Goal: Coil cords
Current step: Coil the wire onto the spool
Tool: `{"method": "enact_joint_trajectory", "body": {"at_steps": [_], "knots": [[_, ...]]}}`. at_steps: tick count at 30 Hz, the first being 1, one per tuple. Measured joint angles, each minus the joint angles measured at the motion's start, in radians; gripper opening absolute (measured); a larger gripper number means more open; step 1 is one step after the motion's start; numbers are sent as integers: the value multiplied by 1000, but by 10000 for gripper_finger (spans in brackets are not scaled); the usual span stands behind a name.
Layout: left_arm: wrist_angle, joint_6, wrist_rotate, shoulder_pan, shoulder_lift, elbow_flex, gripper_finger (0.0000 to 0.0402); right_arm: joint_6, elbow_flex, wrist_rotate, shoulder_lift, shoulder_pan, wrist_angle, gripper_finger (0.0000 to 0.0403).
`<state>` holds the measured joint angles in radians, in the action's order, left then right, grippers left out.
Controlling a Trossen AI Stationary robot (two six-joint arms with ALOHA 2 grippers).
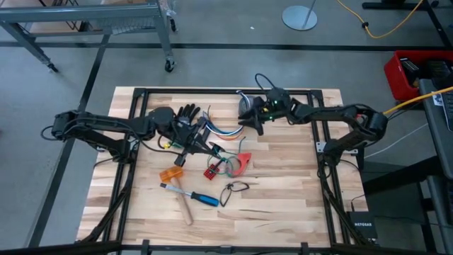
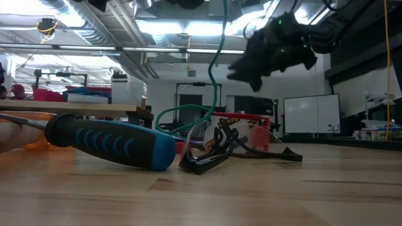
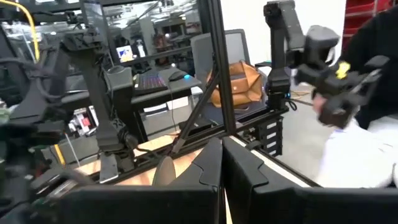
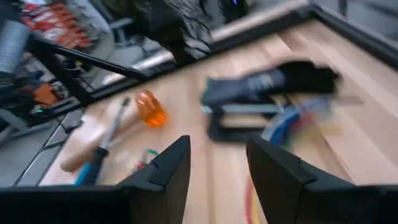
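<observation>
My right end effector (image 1: 249, 120) hangs above the far half of the surface (image 1: 283, 205), fingers (image 4: 171, 165) spread apart and released, nothing between them. In the right wrist view the gap between the two fingers is clear, with bare wood under it. In the low view this end effector (image 2: 254, 78) sits high off the surface.

The cords (image 1: 223, 131), a loose bundle of blue, yellow and white wires, lie on the surface between the two end effectors, just beside the right one and touching the black glove (image 1: 185, 117). In the right wrist view the cords (image 4: 292, 121) lie beside the glove (image 4: 273, 81).

My left end effector (image 1: 185, 157) is clenched shut, fingers (image 3: 211, 168) pressed together with nothing visible between them. It sits over the glove's near edge.

Nearer the front edge I note an orange cap (image 1: 170, 174), a red board with green wire (image 1: 212, 171), a red piece (image 1: 241, 161), a pair of black-framed glasses, and a screwdriver with a blue-and-black handle (image 1: 198, 197) beside a wooden handle (image 1: 185, 210).

A person in a dark sleeve (image 3: 373, 68) shows beyond the surface in the left wrist view.
</observation>
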<state>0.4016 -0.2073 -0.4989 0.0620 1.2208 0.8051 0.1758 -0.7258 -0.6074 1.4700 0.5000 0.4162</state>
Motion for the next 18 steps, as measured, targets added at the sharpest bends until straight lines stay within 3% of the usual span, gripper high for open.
{"method": "enact_joint_trajectory", "body": {"at_steps": [5, 18], "knots": [[-1, 0, 34, 0, 6, 0, 0, -1, 0, 61, 0, -90, 110, 161], [-3, -2, 39, 0, 8, 0, 0, -154, 0, 275, 0, -304, 193, 161]]}}
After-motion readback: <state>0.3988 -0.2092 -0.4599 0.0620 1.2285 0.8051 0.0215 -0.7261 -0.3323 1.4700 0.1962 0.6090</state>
